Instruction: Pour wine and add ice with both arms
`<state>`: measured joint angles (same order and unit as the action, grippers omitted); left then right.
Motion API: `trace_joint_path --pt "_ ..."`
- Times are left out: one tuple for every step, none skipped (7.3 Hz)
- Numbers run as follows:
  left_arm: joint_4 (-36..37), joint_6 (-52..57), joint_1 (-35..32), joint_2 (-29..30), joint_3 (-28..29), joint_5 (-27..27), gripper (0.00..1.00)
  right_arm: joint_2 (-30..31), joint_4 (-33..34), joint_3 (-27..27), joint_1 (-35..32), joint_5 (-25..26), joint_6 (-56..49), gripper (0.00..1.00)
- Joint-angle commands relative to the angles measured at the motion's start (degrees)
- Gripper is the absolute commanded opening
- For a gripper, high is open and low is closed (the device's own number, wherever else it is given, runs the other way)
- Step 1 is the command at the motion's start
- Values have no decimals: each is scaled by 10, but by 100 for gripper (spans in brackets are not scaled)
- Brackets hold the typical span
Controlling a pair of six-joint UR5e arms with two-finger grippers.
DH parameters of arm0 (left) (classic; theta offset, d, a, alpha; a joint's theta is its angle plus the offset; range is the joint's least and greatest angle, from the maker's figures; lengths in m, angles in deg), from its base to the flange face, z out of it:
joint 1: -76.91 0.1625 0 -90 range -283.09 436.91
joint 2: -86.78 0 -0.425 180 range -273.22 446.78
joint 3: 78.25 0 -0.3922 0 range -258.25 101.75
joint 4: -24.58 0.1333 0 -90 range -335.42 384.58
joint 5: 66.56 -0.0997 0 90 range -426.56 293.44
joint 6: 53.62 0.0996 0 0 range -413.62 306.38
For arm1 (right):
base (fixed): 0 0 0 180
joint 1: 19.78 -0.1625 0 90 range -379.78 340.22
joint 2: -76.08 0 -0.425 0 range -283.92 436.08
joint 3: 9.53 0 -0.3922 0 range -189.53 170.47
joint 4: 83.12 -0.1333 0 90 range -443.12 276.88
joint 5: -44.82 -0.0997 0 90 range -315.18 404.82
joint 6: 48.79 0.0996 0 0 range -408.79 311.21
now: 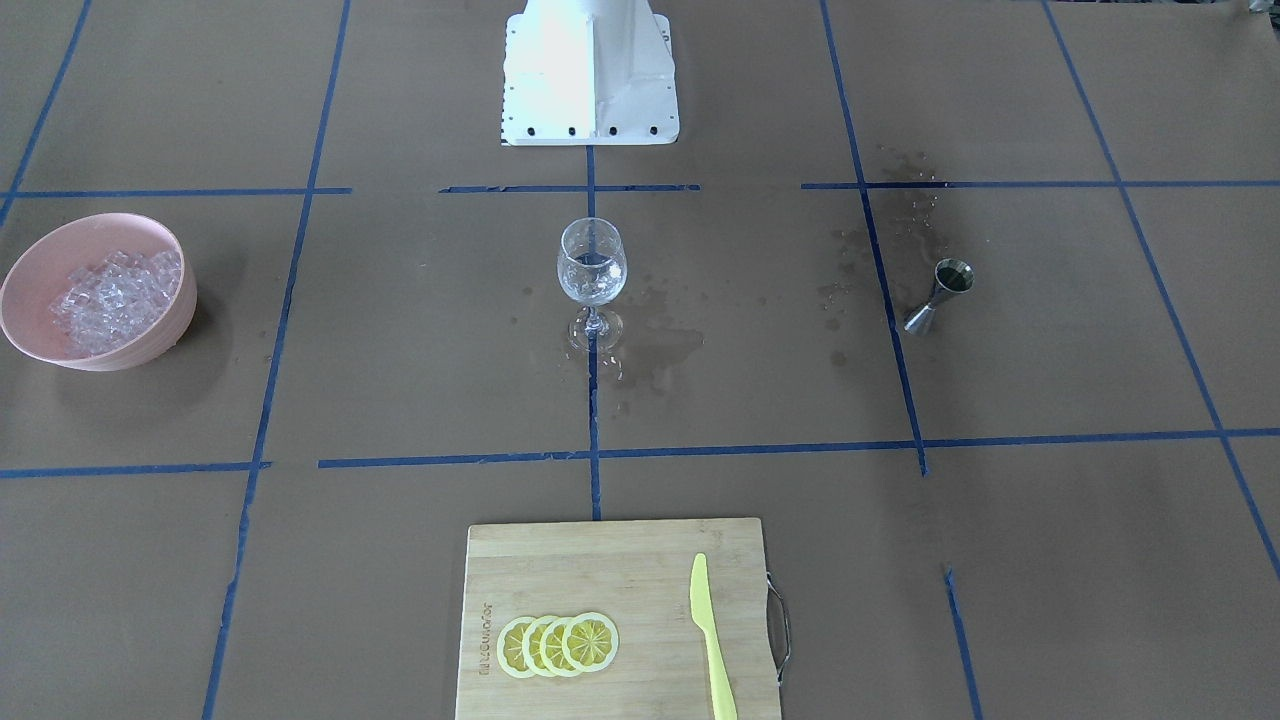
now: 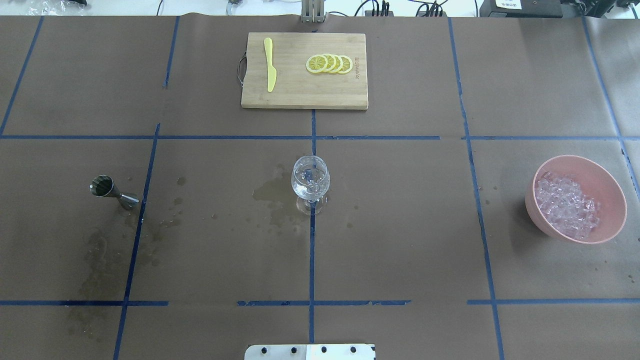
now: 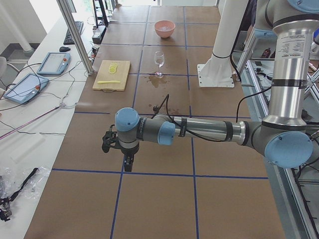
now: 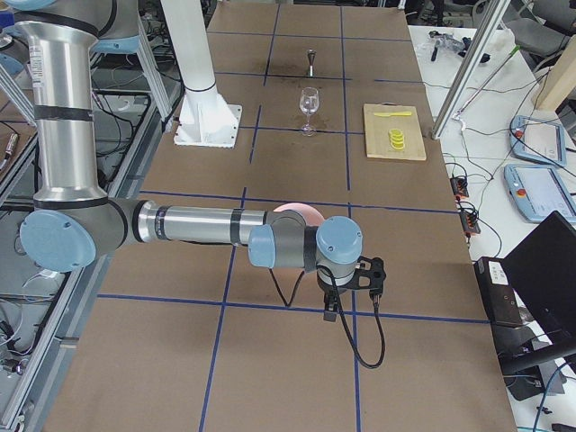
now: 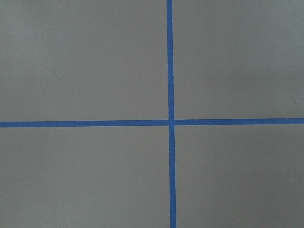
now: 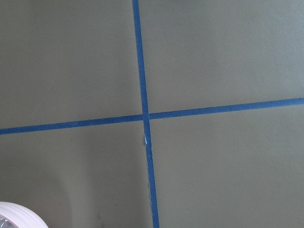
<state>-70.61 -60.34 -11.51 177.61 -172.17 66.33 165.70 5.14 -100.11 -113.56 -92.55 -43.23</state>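
Ice lay in pink bowl, nearer right gripper; jigger nearer left gripper; glass, seemingly holding a little wine, midway between the 2. Finger spread of either gripper: cannot tell.

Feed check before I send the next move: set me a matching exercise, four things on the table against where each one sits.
Things:
1. stemmed glass
2. jigger
3. pink bowl
4. lemon slices

Places:
A. on the cutting board, far side from the robot
B. robot's right side, holding the ice
C. middle of the table
D. robot's left side

Pairs: 1-C, 2-D, 3-B, 4-A
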Motion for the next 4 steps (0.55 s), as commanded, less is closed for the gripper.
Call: trace_joint_path --pt "1 -7 1 7 -47 -1 100 -6 1 -11 0 3 1 100" --pt "1 -32 9 14 -84 0 100 -7 3 -20 1 5 1 100" --pt "1 -57 22 22 -119 1 100 -14 6 -20 17 8 6 100" --pt "-1 -126 49 25 -154 0 100 -15 5 -19 20 12 6 100"
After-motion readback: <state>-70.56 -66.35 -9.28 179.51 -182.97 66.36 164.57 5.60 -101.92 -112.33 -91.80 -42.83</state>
